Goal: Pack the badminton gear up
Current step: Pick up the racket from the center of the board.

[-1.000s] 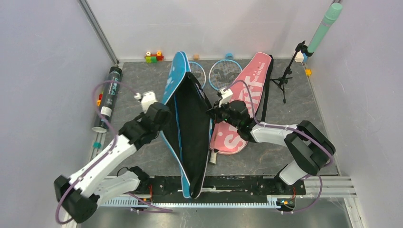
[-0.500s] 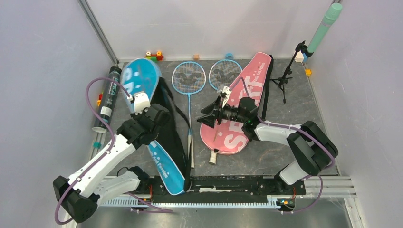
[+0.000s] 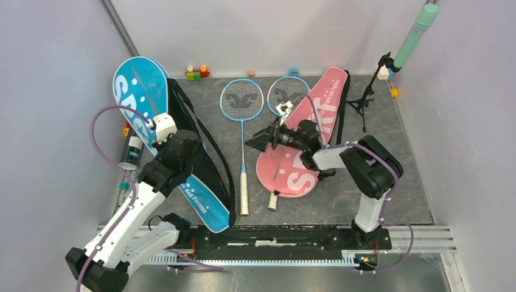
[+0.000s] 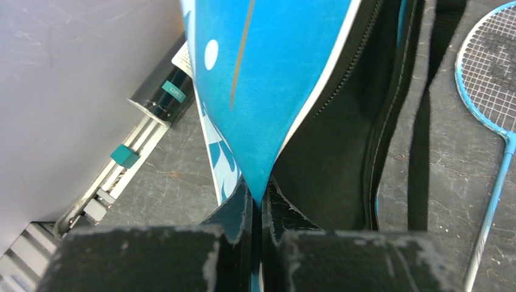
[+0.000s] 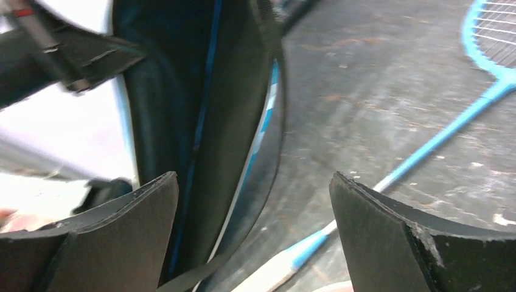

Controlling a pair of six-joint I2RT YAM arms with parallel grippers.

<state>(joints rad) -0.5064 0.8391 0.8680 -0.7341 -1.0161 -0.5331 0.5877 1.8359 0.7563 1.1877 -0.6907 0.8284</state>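
Observation:
My left gripper [image 3: 159,135] is shut on the edge of the blue "SPORT" racket bag [image 3: 143,85], which stands lifted open at the left and shows its black lining. In the left wrist view the blue flap [image 4: 274,73] is pinched between the pads [image 4: 240,213]. A blue racket [image 3: 242,100] lies bare on the table. A second racket [image 3: 285,91] lies partly under the pink bag [image 3: 316,131]. My right gripper [image 3: 254,141] hangs open and empty over the blue racket's shaft [image 5: 426,146], with the blue bag's black inside [image 5: 225,121] to its left. The dark tube [image 3: 130,151] lies by the left wall.
A black tripod stand [image 3: 365,97] is at the back right, with a green cylinder [image 3: 414,36] above it. Small toy blocks [image 3: 196,73] sit along the back wall. A metal rail [image 4: 115,182] runs along the left edge beside the tube [image 4: 161,97].
My right gripper let go of the blue bag, opened wide and rose a little. My left arm swung the bag to the left, which uncovered the blue racket.

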